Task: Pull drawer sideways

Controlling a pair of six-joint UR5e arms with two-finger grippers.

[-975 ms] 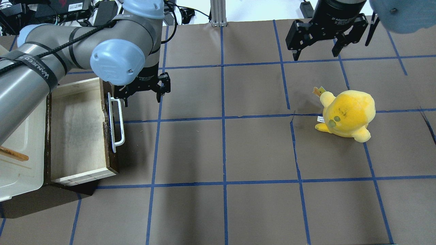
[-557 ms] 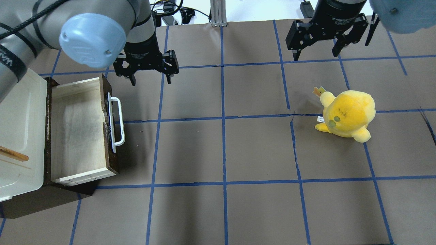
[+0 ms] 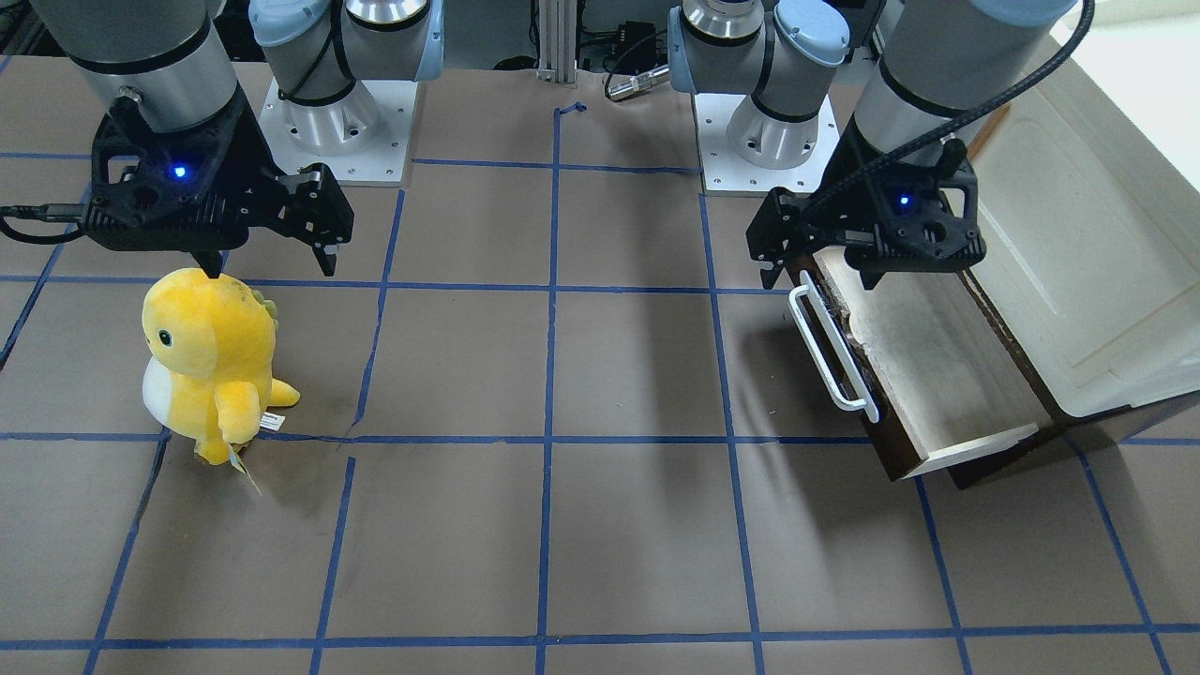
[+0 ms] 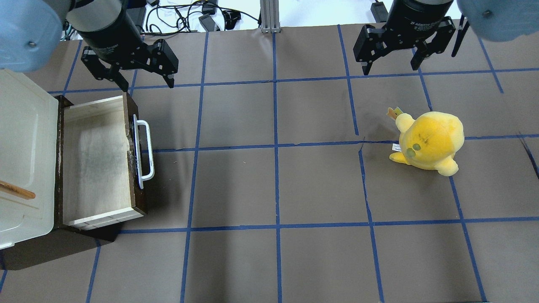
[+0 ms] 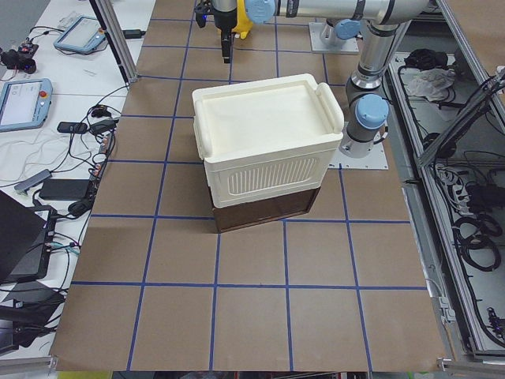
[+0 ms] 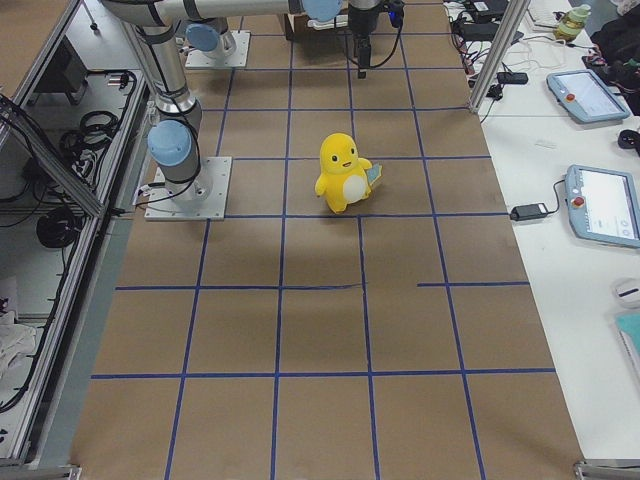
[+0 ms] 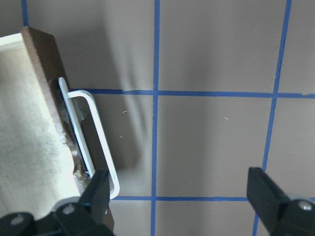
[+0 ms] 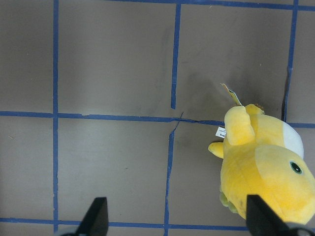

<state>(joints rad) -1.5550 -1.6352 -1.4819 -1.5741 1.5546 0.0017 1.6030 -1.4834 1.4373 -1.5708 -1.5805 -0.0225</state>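
Note:
The drawer (image 4: 97, 160) stands pulled out of the cream-white cabinet (image 4: 21, 139), its pale wood inside bare and its dark brown front facing the table's middle. Its white bar handle (image 4: 143, 153) also shows in the front view (image 3: 830, 352) and the left wrist view (image 7: 91, 137). My left gripper (image 4: 147, 86) is open and empty, raised above the drawer's far corner and touching nothing; it also shows in the front view (image 3: 817, 279). My right gripper (image 4: 390, 69) is open and empty, high at the far right.
A yellow plush toy (image 4: 429, 141) stands on the right half of the brown, blue-taped table, below my right gripper (image 3: 270, 270). A wooden handle is on the cabinet's front, above the drawer. The cabinet sits on a dark brown base (image 5: 264, 209).
My left gripper, open, has moved away from the far end of the handle, up and back towards the table's far left. The drawer and the right arm have not moved.

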